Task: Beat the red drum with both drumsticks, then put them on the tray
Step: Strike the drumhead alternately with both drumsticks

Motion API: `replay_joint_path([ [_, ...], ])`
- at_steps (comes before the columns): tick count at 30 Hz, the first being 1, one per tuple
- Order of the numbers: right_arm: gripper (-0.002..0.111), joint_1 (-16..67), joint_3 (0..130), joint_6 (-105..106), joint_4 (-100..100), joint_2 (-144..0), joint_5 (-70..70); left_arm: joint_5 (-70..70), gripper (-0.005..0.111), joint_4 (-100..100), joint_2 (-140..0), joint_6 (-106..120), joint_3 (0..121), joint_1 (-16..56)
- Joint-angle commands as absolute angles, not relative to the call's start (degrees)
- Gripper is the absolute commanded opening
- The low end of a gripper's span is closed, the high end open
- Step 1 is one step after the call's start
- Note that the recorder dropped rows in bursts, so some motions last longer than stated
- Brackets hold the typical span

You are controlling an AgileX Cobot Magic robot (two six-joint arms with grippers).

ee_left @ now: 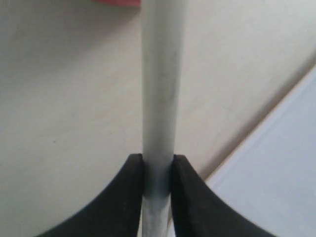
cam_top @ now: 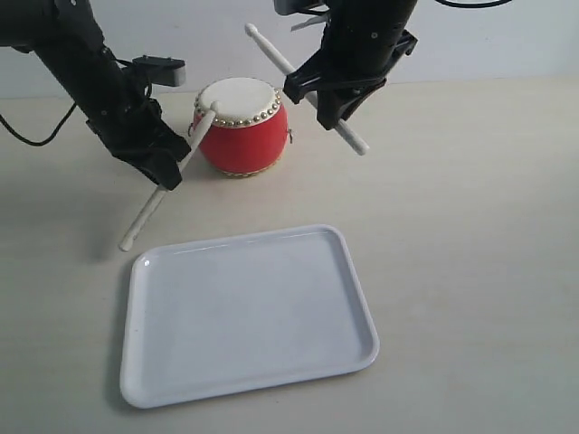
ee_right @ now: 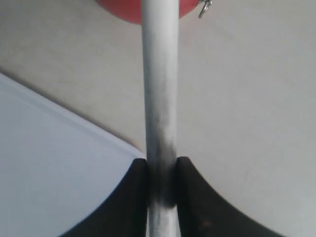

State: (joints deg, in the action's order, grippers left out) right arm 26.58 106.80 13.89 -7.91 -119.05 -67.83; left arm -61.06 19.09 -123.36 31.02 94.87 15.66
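Observation:
The red drum (cam_top: 241, 127) with its cream head stands on the table behind the white tray (cam_top: 353, 271). My left gripper (cam_top: 172, 167) is shut on one pale drumstick (cam_top: 149, 210); the stick's upper end rests at the drumhead's left edge and its lower end points toward the tray's far left corner. In the left wrist view that drumstick (ee_left: 159, 89) runs between the black fingers (ee_left: 123, 197). My right gripper (cam_top: 333, 98) hangs above and right of the drum, shut on the other drumstick (cam_top: 271, 50), whose rounded tip is raised above the drumhead. The right wrist view shows this drumstick (ee_right: 160, 89) clamped, with the drum (ee_right: 123, 10) beyond it.
The pale table (cam_top: 470, 226) stretches right of the tray and the drum. A black cable (cam_top: 32, 136) hangs at the far left behind the left arm. A corner of the tray (ee_right: 49, 163) lies beneath the right gripper's camera.

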Motion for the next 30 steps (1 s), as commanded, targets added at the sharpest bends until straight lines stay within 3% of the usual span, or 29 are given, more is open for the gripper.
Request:
replay_joint_path([
  [1,0.000,26.61,107.19,15.52,-9.74,-119.28,-69.52,-65.39,0.000,17.91,-121.82,28.26,97.71,15.91],
  [13,0.000,26.61,107.19,14.22,-10.68,-130.43,-68.32,-67.35,0.000,17.74,-114.82,25.22,98.14,15.91],
  [30,0.000,26.61,107.19,14.79,-12.68,-113.29,-69.96,-60.26,0.000,15.67,-127.57,26.82,98.78,19.07],
])
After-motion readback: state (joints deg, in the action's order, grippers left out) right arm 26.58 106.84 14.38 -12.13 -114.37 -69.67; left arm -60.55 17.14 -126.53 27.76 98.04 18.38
